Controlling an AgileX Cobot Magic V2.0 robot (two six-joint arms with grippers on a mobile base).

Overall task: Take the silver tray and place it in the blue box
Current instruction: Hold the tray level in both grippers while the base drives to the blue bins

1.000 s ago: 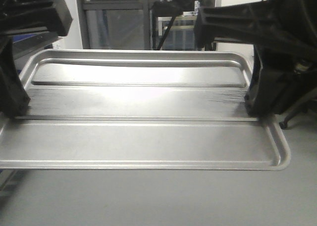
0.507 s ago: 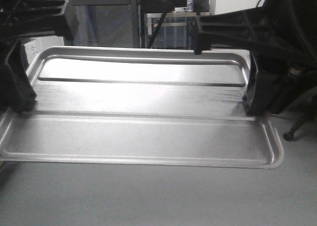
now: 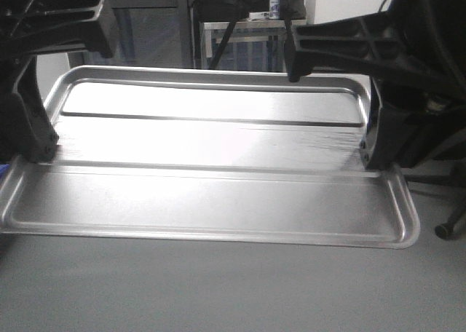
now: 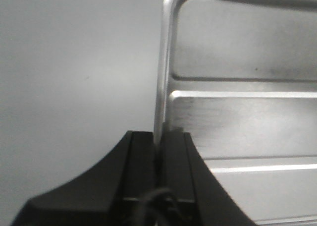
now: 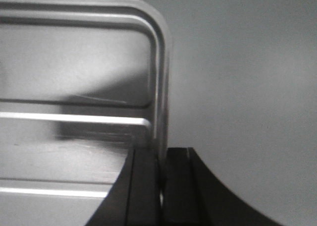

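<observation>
The silver tray [image 3: 218, 201] hangs level across the front view, held up by its two short ends, with its two long ridges running side to side. My left gripper [image 3: 33, 153] is shut on the tray's left rim; in the left wrist view the gripper [image 4: 159, 137] pinches the thin rim of the tray [image 4: 237, 122] between both black fingers. On the opposite end my right gripper [image 3: 375, 157] is shut on the right rim, and the right wrist view shows this gripper [image 5: 162, 154] clamped just below the rounded corner of the tray [image 5: 74, 62]. The blue box is out of view.
A plain grey surface [image 3: 218, 288] lies under the tray. Behind it stand a dark glazed cabinet [image 3: 145, 26] and a metal shelf frame [image 3: 240, 33] with clutter on top. A chair castor [image 3: 444, 230] shows at the right edge.
The room behind the tray has slid leftward in the view and the castor has moved down and right. The tray stays gripped at both ends, its left corner now just inside the frame.
</observation>
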